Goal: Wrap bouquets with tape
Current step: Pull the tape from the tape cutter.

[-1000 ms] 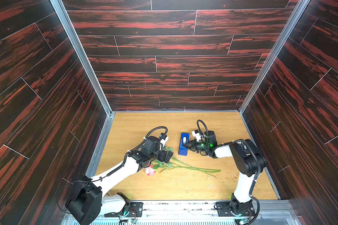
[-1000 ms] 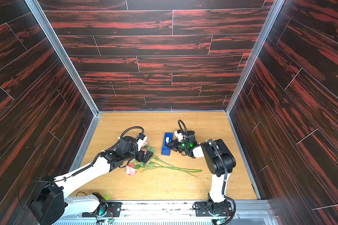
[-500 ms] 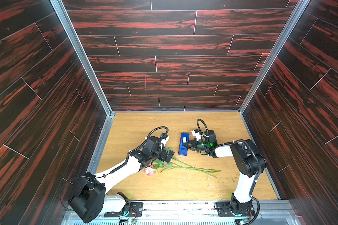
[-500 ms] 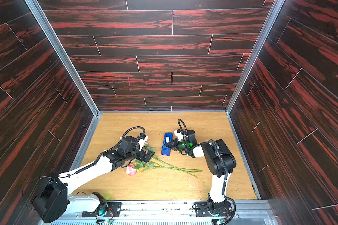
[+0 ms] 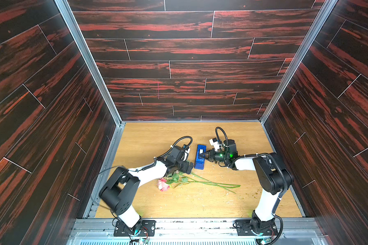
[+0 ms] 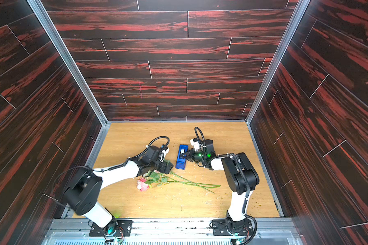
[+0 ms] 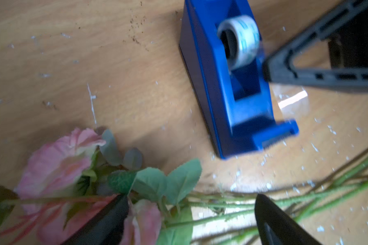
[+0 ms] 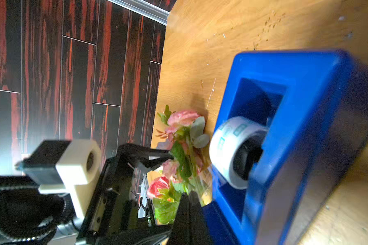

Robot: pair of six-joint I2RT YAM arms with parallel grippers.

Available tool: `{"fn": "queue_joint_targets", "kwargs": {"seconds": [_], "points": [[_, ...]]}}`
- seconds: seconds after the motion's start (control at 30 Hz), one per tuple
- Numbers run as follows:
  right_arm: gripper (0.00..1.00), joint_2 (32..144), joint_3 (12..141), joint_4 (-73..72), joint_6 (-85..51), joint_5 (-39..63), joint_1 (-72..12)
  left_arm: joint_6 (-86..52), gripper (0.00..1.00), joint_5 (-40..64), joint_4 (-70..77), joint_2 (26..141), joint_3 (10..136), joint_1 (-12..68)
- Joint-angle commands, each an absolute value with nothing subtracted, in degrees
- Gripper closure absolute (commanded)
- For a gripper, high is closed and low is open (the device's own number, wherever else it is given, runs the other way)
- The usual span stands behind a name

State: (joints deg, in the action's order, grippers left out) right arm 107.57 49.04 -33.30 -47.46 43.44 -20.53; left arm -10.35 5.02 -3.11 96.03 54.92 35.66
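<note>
Nearest us, we are seeing the bouquet of pink and white roses with green leaves and long thin green stems (image 5: 185,180) (image 6: 165,180) (image 7: 157,186) lying flat on the light wooden tabletop (image 5: 179,205), just on the near side of the blue rectangular plastic tape dispenser (image 5: 199,165) (image 6: 180,164) (image 7: 225,110). The black left gripper (image 5: 187,168) (image 6: 166,167) is hanging over the leafy part of the bunch, close beside the dispenser's near corner. Its jaws are standing wide on either side of the stems and are gripping nothing. In the dispenser we are finding the small whitish roll of tape (image 7: 242,40) (image 8: 225,148) sitting in its slot. From the dispenser's right side the black right gripper (image 5: 204,155) (image 6: 184,155) is reaching in to the roll, its jaws pinching together on what we are reading as a clear strip of the tape.
</note>
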Motion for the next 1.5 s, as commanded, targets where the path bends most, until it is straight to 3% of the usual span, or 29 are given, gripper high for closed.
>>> {"fn": "queue_joint_targets", "kwargs": {"seconds": [0.0,0.43,0.77,1.47], "points": [[1.0,103.4,49.8,-32.0,-46.4,45.5,-20.9,-10.9,0.05,4.5,-4.4,97.2,57.8,35.8],[1.0,101.7,49.3,-29.9,-45.9,45.0,-21.5,-9.6,0.06,1.9,-5.9,92.7,58.2,36.9],[1.0,101.2,49.0,-28.7,-45.7,44.7,-21.8,-7.7,0.06,3.7,-13.9,98.7,69.7,36.8],[1.0,99.5,48.9,-27.4,-46.7,43.3,-24.5,-8.8,0.06,6.4,-11.2,99.2,65.2,34.8]]}}
